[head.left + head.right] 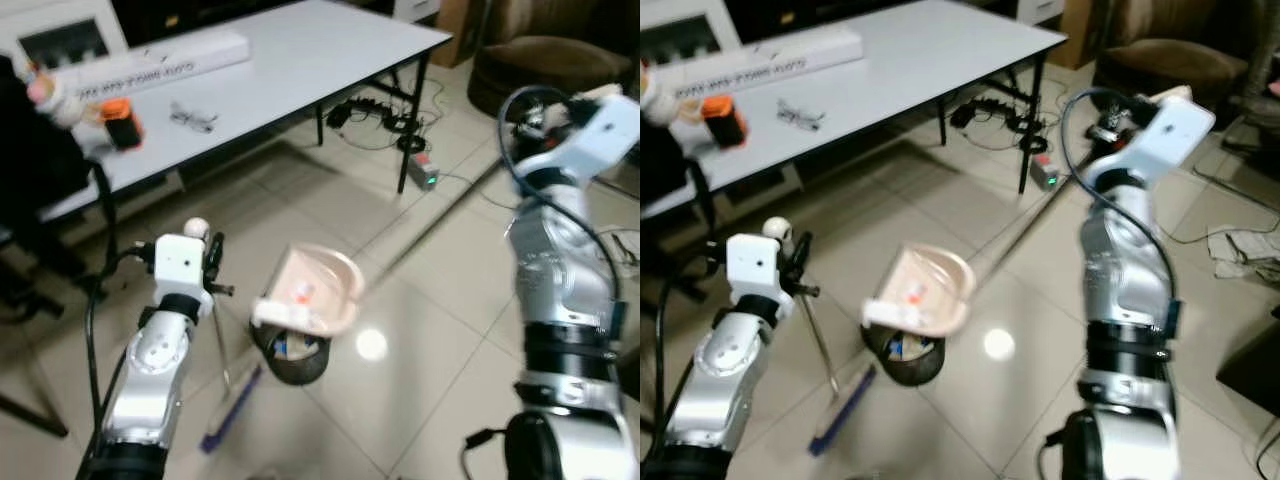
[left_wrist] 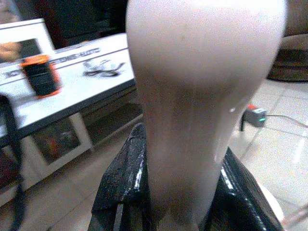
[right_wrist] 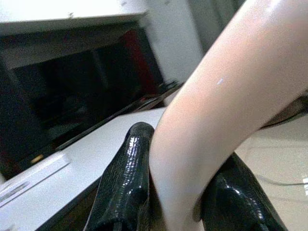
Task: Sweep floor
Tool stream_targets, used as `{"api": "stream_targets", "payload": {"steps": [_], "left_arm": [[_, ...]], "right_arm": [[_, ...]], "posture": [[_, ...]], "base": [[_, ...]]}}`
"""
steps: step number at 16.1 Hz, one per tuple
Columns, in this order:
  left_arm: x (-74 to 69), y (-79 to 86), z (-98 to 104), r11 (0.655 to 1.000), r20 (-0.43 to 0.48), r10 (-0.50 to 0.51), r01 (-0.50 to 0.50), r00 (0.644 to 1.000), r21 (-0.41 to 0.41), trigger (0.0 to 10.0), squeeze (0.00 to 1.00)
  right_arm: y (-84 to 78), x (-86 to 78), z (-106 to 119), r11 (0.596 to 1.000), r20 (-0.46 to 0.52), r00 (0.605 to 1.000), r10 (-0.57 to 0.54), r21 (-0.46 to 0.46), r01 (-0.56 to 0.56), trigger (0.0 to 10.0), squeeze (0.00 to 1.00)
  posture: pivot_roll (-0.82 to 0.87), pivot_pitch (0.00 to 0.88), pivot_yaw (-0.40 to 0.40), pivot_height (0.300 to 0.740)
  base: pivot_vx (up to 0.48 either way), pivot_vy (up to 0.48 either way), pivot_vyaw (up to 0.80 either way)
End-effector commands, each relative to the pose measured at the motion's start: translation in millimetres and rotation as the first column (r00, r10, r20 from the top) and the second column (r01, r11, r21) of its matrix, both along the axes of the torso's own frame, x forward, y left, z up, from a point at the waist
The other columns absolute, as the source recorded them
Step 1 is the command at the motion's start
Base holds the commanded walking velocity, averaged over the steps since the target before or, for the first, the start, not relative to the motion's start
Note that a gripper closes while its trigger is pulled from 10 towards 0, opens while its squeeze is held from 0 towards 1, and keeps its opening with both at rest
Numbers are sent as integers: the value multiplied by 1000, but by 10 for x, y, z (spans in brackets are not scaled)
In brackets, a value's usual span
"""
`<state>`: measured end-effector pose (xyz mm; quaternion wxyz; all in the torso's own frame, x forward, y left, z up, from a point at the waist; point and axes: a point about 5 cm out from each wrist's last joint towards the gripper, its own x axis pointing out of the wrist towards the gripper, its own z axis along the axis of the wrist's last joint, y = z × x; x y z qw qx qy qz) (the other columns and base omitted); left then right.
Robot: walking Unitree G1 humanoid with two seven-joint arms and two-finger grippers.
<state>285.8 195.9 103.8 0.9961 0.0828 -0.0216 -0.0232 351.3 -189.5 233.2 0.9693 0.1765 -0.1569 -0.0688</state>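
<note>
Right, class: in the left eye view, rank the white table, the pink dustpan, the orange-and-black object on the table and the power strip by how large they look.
1. White table
2. Pink dustpan
3. Orange-and-black object
4. Power strip

The last two look close; the strip lies farther off, so true size is unsure.

The room was unevenly lit from above. A round glare spot (image 1: 371,344) lay on the glossy tiled floor (image 1: 440,330), and the white desk (image 1: 300,60) shone pale, nearly washed out at its far end. Under the desk there was some shade, with the cables there easy to make out. Both head views were soft, with slight motion blur on the right arm (image 1: 1130,250) and the dustpan (image 1: 310,290). In the left wrist view the pale handle (image 2: 202,96) was close and out of focus; the desk behind was blurred. In the right wrist view the curved handle (image 3: 221,120) was likewise blurred, the background dark and dim.
</note>
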Motion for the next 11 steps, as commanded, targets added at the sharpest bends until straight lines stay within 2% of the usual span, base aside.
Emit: {"api": "stream_targets", "payload": {"steps": [1,6,9,11], "left_arm": [[-1,50,41,1000,20,12,-13,1000,26,10000,0],[-8,53,25,1000,10,18,-19,1000,25,10000,0],[-6,52,21,1000,8,18,-19,1000,25,10000,0],[-7,52,20,999,9,19,-19,1000,25,10000,0]], "right_arm": [[-5,-18,124,999,59,998,6,32,-8,10000,0],[-16,-13,141,1000,78,997,-6,-5,6,10000,0],[60,0,156,998,124,992,17,-65,-9,10000,0],[99,18,134,992,136,991,-2,-128,20,10000,0]], "posture": [[-20,7,62,740],[-20,9,61,740],[-20,7,64,740],[-20,7,64,740]], "base": [[0,0,0],[0,0,0],[0,0,0],[0,0,0]]}}
